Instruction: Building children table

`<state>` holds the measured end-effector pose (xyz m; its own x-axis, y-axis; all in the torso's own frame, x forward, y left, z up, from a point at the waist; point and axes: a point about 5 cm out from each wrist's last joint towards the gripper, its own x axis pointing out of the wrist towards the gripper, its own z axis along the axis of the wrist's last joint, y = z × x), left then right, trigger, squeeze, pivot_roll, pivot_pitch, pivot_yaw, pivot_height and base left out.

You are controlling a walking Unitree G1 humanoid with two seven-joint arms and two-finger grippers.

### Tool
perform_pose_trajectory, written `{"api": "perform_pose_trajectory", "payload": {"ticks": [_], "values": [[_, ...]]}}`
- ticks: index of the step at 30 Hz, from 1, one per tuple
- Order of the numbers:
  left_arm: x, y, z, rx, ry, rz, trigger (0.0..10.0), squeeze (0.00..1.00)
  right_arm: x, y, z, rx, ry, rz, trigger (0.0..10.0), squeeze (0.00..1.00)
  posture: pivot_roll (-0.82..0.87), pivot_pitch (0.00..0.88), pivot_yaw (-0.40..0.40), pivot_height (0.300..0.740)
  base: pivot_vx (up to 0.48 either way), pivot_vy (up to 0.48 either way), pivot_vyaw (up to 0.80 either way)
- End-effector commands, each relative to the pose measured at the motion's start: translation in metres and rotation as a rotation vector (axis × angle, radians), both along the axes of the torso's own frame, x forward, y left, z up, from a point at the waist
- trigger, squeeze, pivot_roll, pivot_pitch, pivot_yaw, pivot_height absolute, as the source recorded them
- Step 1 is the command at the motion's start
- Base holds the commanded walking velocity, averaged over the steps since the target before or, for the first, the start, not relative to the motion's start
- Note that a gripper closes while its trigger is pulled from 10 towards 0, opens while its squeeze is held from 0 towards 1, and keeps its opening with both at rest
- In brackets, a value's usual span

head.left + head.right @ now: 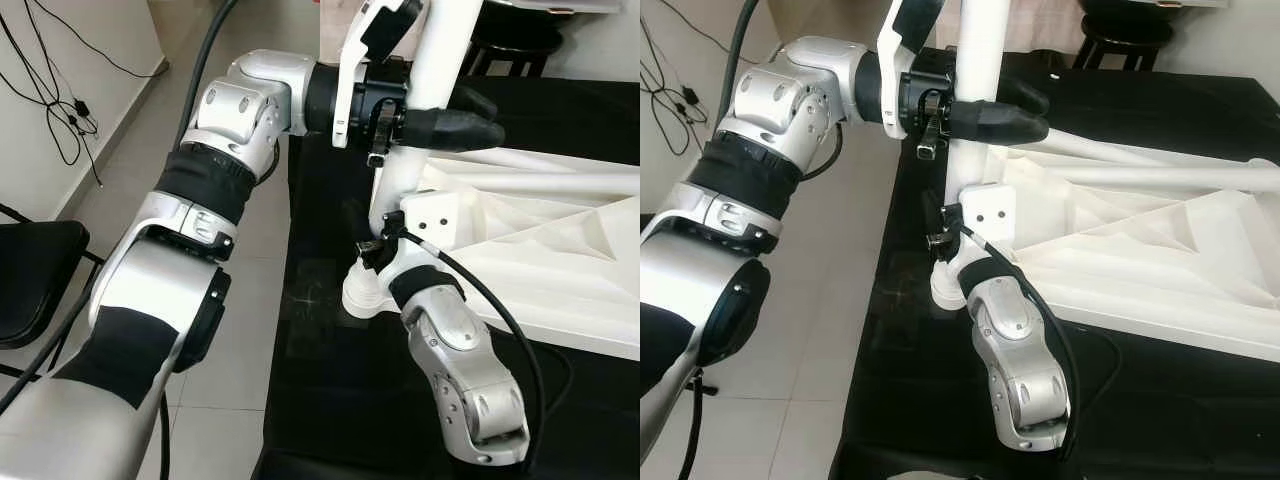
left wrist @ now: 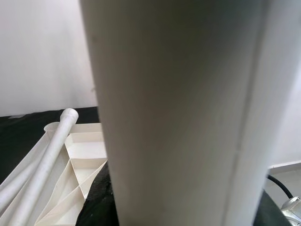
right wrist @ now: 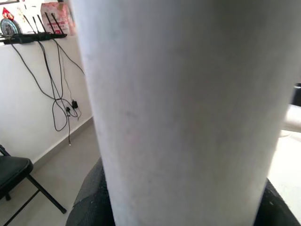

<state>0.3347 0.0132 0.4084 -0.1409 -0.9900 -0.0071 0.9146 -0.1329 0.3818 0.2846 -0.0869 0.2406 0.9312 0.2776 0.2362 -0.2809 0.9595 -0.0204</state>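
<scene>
At the near-left corner of the upturned white tabletop (image 1: 560,260) on the black mat (image 1: 330,400), a white table leg (image 1: 425,110) stands upright, the left gripper (image 1: 440,125) pinching it high up and the right gripper (image 1: 385,240) clamping it near its base.

Table leg (image 1: 975,60): enclosed by both grippers, access blocked.
Tabletop (image 1: 1160,250): space rightward is occupied.
Tiled floor (image 1: 820,330): open passage is offered leftward.

Leg (image 1: 440,60) upright at tabletop's (image 1: 560,240) left corner, seemingly seated
</scene>
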Motion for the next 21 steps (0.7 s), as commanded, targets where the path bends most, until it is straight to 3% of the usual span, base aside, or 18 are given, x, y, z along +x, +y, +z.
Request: {"api": "perform_pose_trajectory", "payload": {"ticks": [1, 3, 4, 5, 7, 9, 12, 14, 15, 17, 18, 19, 21], "values": [[-0.004, -0.004, 0.012, -0.033, -0.020, 0.009, 0.0, 0.00, 0.000, 0.012, -0.025, -0.004, 0.131, 0.071, 10.0, 0.00, 0.03, 0.211, 0.021, 0.740, 0.000, 0.000, 0.00], [-0.003, -0.004, 0.011, -0.030, -0.019, 0.007, 0.0, 0.00, 0.000, 0.012, -0.025, -0.001, 0.135, 0.086, 10.0, 0.00, 0.03, 0.211, 0.021, 0.740, 0.000, 0.000, 0.00], [-0.003, -0.005, 0.010, -0.029, -0.019, 0.005, 0.0, 0.00, 0.001, 0.012, -0.024, 0.002, 0.134, 0.111, 10.0, 0.24, 0.03, 0.211, 0.021, 0.740, 0.000, 0.000, 0.00], [-0.003, -0.006, 0.009, -0.026, -0.017, 0.001, 0.0, 0.00, 0.003, 0.011, -0.022, 0.001, 0.125, 0.153, 10.0, 1.00, 0.03, 0.207, 0.022, 0.740, 0.000, 0.000, 0.00], [-0.003, -0.007, 0.008, -0.023, -0.015, -0.005, 0.0, 0.00, 0.005, 0.010, -0.018, 0.000, 0.113, 0.197, 10.0, 1.00, 0.03, 0.207, 0.022, 0.740, 0.000, 0.000, 0.00], [-0.003, -0.008, 0.007, -0.022, -0.013, -0.010, 0.0, 0.00, 0.015, 0.004, -0.010, -0.049, 0.080, 0.316, 10.0, 1.00, 0.03, 0.204, 0.020, 0.740, 0.000, 0.000, 0.00], [-0.004, -0.010, 0.006, -0.019, -0.009, -0.024, 0.0, 0.00, 0.029, -0.010, 0.002, -0.210, 0.036, 0.510, 10.0, 1.00, 0.03, 0.203, 0.019, 0.740, 0.000, 0.000, 0.00], [-0.004, -0.011, 0.005, -0.018, -0.008, -0.026, 0.0, 0.00, 0.031, -0.012, 0.004, -0.241, 0.033, 0.539, 10.0, 1.00, 0.03, 0.203, 0.019, 0.740, 0.000, 0.000, 0.00], [-0.005, -0.012, 0.005, -0.016, -0.005, -0.036, 0.0, 0.00, 0.038, -0.020, 0.007, -0.348, 0.030, 0.632, 10.0, 1.00, 0.03, 0.202, 0.017, 0.740, 0.000, 0.000, 0.00], [-0.006, -0.012, 0.005, -0.016, -0.005, -0.039, 0.0, 0.00, 0.040, -0.022, 0.008, -0.375, 0.031, 0.655, 10.0, 1.00, 0.03, 0.202, 0.017, 0.740, 0.000, 0.000, 0.00], [-0.006, -0.013, 0.005, -0.015, -0.003, -0.046, 0.0, 0.00, 0.046, -0.024, 0.011, -0.410, 0.043, 0.699, 10.0, 0.14, 0.03, 0.205, 0.019, 0.740, 0.000, 0.000, 0.00], [-0.007, -0.013, 0.004, -0.012, -0.001, -0.053, 0.0, 0.00, 0.052, -0.025, 0.013, -0.433, 0.052, 0.717, 10.0, 0.00, 0.03, 0.204, 0.019, 0.740, 0.000, 0.000, 0.00], [-0.007, -0.014, 0.003, -0.009, 0.001, -0.061, 0.0, 0.00, 0.058, -0.024, 0.015, -0.431, 0.071, 0.741, 10.0, 0.00, 0.03, 0.205, 0.019, 0.740, 0.000, 0.000, 0.00]]}}
